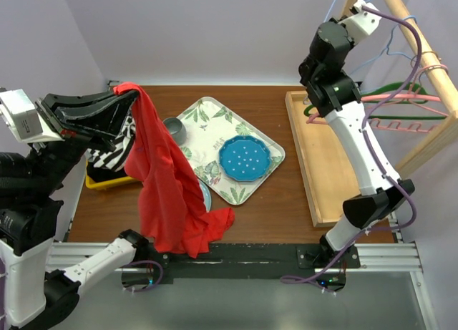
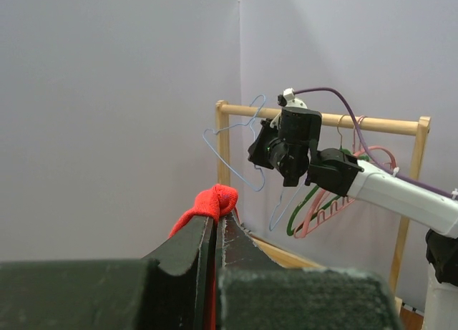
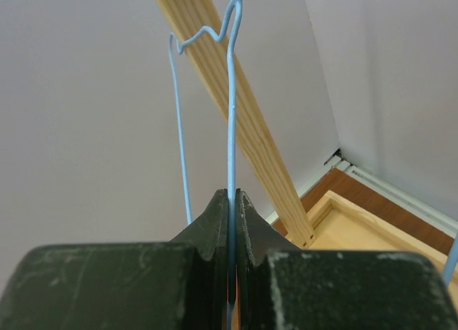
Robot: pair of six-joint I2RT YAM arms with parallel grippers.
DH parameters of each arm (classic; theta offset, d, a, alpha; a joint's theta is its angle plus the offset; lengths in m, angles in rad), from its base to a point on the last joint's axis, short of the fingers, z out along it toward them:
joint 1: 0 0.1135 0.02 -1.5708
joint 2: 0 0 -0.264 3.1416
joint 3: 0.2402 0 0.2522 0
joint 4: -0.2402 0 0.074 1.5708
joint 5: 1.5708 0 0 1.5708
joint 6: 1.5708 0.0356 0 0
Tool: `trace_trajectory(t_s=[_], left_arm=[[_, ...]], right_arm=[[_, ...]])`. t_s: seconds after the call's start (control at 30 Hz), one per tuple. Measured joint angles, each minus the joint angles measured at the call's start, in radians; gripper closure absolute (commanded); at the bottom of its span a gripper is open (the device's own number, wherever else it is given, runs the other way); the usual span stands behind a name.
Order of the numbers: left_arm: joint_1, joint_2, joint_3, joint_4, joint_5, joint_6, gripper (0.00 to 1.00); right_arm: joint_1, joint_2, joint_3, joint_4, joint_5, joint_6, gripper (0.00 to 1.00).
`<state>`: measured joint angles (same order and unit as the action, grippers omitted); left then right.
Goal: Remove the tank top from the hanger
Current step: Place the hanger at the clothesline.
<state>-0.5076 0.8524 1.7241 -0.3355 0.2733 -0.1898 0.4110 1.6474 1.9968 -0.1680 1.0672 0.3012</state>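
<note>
**Red tank top (image 1: 168, 190) hangs free at the left**

The left gripper (image 2: 215, 214) is clamped on a bunched strap, and the cloth drapes crumpled and loose over the table's (image 1: 286, 208) near left. At the far right, the right gripper (image 3: 232, 199) pinches the bare blue wire hanger (image 3: 231, 94) beside the wooden rack (image 3: 265, 151).

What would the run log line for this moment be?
left gripper: shut on red tank top | right gripper: shut on blue hanger | status: tank top off hanger
</note>
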Motion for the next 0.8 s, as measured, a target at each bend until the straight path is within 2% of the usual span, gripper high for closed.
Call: trace_trajectory(t_s=[0.17, 0.43, 0.8], left_arm=[[0.000, -0.001, -0.008, 0.003, -0.010, 0.000, 1.00], [0.000, -0.009, -0.023, 0.010, -0.014, 0.000, 1.00], [0.000, -0.026, -0.063, 0.026, -0.023, 0.000, 1.00]], right_arm=[[0.000, -0.064, -0.024, -0.083, -0.083, 0.006, 1.00], [0.000, -0.196, -0.124, -0.173, -0.135, 0.032, 1.00], [0.000, -0.215, -0.096, -0.346, -0.175, 0.088, 1.00]])
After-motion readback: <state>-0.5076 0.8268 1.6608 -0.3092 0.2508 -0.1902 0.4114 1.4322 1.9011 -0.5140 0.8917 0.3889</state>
